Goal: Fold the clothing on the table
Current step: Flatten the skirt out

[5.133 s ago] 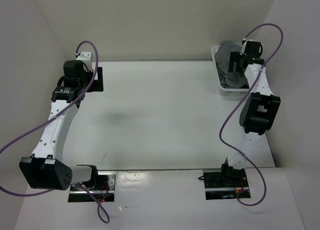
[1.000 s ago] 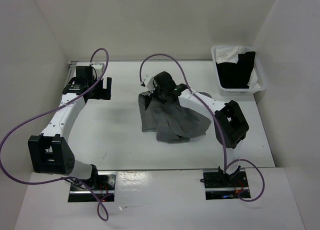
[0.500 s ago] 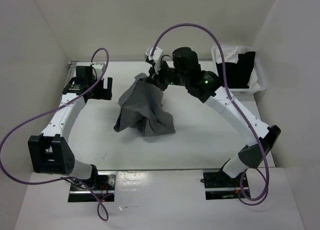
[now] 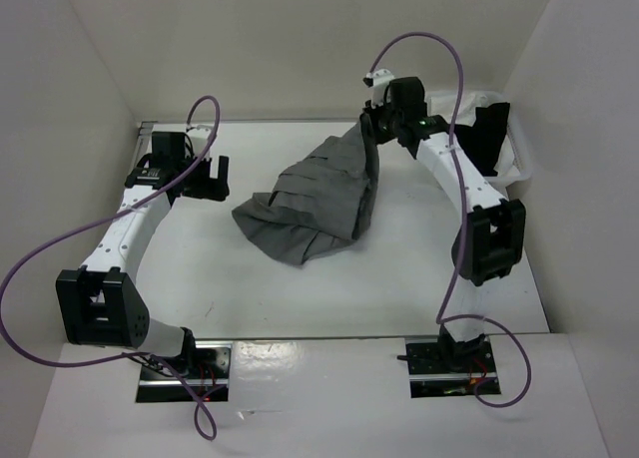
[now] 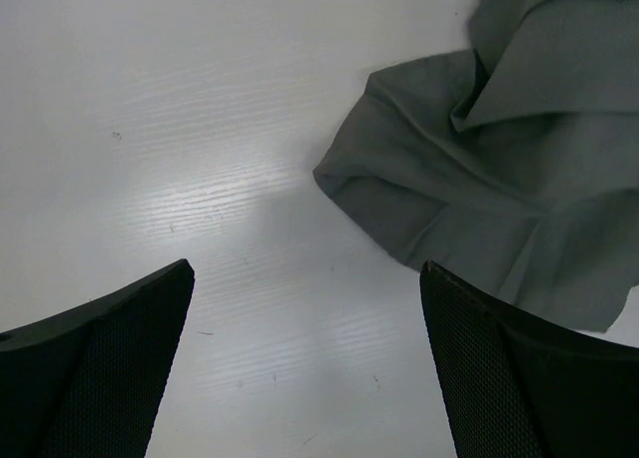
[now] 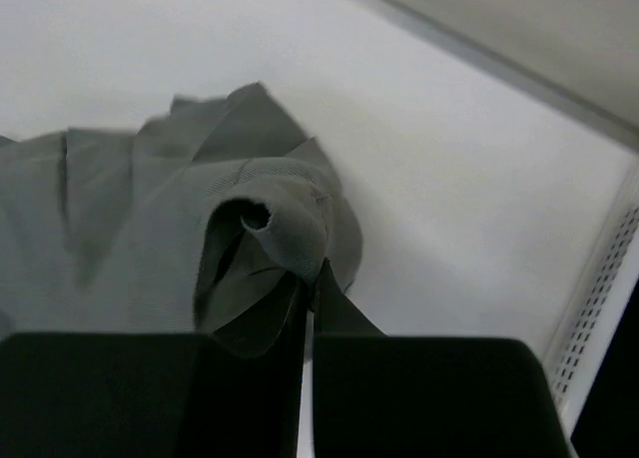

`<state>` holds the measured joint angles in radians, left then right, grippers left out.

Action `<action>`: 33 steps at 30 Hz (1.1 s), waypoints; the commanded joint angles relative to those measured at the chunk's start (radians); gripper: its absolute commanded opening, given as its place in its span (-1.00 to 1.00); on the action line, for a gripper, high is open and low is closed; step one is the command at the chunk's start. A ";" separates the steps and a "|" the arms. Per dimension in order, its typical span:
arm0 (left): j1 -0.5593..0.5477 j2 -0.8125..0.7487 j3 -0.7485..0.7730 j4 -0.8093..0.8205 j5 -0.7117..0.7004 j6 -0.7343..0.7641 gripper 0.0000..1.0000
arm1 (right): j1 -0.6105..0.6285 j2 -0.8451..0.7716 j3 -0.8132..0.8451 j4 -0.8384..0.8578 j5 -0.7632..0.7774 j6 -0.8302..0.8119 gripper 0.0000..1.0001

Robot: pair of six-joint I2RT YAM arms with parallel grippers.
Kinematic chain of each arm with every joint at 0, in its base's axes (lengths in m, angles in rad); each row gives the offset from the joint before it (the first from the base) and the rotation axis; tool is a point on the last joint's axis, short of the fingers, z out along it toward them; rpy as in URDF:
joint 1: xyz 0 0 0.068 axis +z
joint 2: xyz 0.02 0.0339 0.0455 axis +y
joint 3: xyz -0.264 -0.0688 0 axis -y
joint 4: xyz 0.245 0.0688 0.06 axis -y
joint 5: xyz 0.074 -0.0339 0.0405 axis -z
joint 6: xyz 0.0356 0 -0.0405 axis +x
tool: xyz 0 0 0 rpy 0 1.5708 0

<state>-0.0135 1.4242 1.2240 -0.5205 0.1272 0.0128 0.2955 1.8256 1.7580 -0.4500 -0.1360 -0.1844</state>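
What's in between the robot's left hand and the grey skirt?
Just bare white table. In the left wrist view, the open left gripper hangs over the tabletop and the grey skirt lies off to one side, not touching it.

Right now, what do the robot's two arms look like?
The left arm and right arm have white links, boxy black joints and a purple cable each. The fingers are black with mesh texture. A green light glows on the right arm.
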 commanded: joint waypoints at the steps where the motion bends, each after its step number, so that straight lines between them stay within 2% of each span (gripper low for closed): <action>1: 0.006 0.011 0.012 0.004 0.066 0.029 1.00 | 0.005 0.052 0.044 0.033 0.041 0.036 -1.00; 8: 0.006 0.009 0.012 -0.018 0.158 0.076 1.00 | 0.037 0.075 0.066 -0.002 0.032 0.036 -1.00; 13: -0.013 -0.001 0.012 -0.018 0.169 0.085 1.00 | 0.128 0.095 0.133 -0.088 0.065 0.026 -1.00; 18: -0.074 -0.001 0.012 -0.027 0.155 0.108 1.00 | 0.180 0.077 0.168 -0.073 0.078 0.051 -1.00; 22: -0.184 -0.024 -0.007 -0.012 0.106 0.131 1.00 | 0.217 0.077 0.231 -0.092 0.062 0.062 -1.00; 23: -0.200 -0.033 -0.008 -0.003 0.082 0.131 1.00 | 0.226 0.077 0.232 -0.092 0.125 0.077 -0.27; 24: -0.225 -0.033 -0.017 0.011 0.071 0.131 1.00 | 0.226 0.089 0.232 -0.079 0.175 0.095 0.19; 26: -0.255 -0.033 -0.017 0.022 0.046 0.131 1.00 | 0.226 0.100 0.222 -0.070 0.347 0.095 0.63; 29: -0.341 -0.033 -0.027 0.049 -0.010 0.122 1.00 | 0.197 0.090 0.170 -0.070 0.449 0.095 0.68; 33: -0.483 -0.016 -0.078 0.135 -0.185 0.167 1.00 | 0.082 -0.029 0.051 -0.113 0.311 0.105 0.69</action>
<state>-0.4229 1.4212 1.1835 -0.4713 0.0696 0.1352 0.4568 1.9213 1.8847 -0.5404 0.1753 -0.1009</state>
